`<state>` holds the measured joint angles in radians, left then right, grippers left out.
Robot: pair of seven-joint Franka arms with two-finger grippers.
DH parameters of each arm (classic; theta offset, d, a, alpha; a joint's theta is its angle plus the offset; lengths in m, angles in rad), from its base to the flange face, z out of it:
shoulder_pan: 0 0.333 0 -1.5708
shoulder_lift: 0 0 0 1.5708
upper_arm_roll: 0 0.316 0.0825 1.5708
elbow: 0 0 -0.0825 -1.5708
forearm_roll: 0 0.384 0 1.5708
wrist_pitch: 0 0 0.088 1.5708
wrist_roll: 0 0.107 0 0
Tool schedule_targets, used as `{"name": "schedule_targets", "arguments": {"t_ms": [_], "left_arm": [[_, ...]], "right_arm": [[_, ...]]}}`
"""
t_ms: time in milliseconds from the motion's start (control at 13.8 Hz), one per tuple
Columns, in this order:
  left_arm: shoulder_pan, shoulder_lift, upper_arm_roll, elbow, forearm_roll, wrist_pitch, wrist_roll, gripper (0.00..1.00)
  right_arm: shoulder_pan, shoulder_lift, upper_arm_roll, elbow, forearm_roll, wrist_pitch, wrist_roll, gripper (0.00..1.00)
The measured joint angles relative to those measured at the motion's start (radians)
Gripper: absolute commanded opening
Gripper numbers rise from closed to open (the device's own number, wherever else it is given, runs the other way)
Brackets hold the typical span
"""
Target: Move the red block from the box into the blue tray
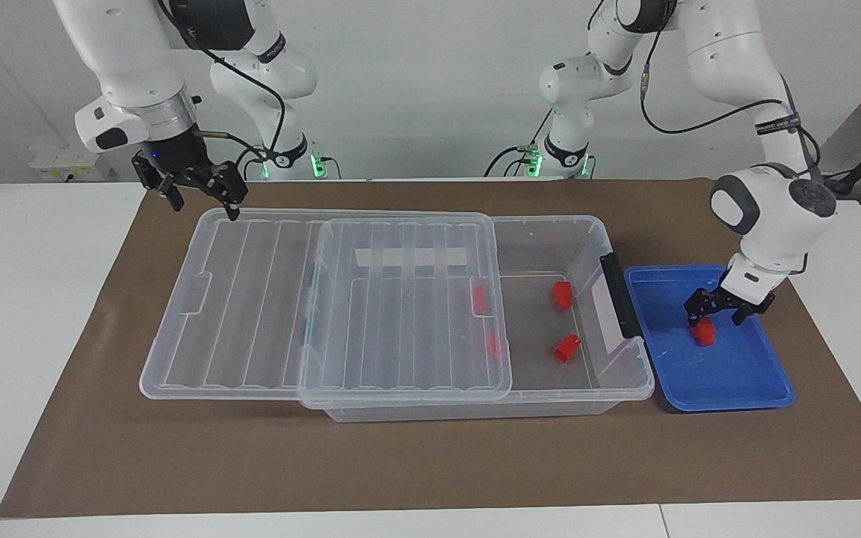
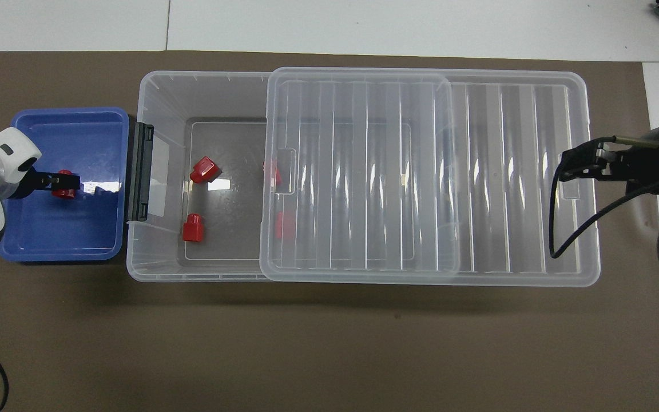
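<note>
The left gripper (image 1: 722, 314) is down inside the blue tray (image 1: 744, 388), the red block (image 1: 704, 333) right under its fingertips on the tray floor. Just beside that, toward the right arm's end, sits the box (image 1: 628, 373), four more blocks (image 1: 566, 347) lying in it. Its lid (image 1: 251, 299) rests slid across the box, overhanging toward the right gripper (image 1: 202, 198), which hangs over the lid's corner.
</note>
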<state>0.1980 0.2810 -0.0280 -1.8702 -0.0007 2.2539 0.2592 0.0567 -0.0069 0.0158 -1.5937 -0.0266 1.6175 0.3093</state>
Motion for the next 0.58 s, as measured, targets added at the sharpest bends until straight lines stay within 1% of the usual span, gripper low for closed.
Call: {"name": "schedule_targets", "arguments": {"t_ms": [217,433,578], "left_arm": [[-0.006,-0.079,-0.019,0.105,0.0,-0.182,0.0,1.0],[-0.008,-0.151,-0.04,0.231,-0.002,-0.42,-0.002,1.0],[-0.01,-0.192,-0.059,0.303,-0.006,-0.534,-0.054,1.0]], "right_arm": [[0.0,0.0,0.0,0.0,0.0,0.0,0.0,1.0],[0.0,0.0,0.0,0.0,0.0,0.0,0.0,1.0],[0.0,0.0,0.0,0.0,0.0,0.0,0.0,1.0]]}}
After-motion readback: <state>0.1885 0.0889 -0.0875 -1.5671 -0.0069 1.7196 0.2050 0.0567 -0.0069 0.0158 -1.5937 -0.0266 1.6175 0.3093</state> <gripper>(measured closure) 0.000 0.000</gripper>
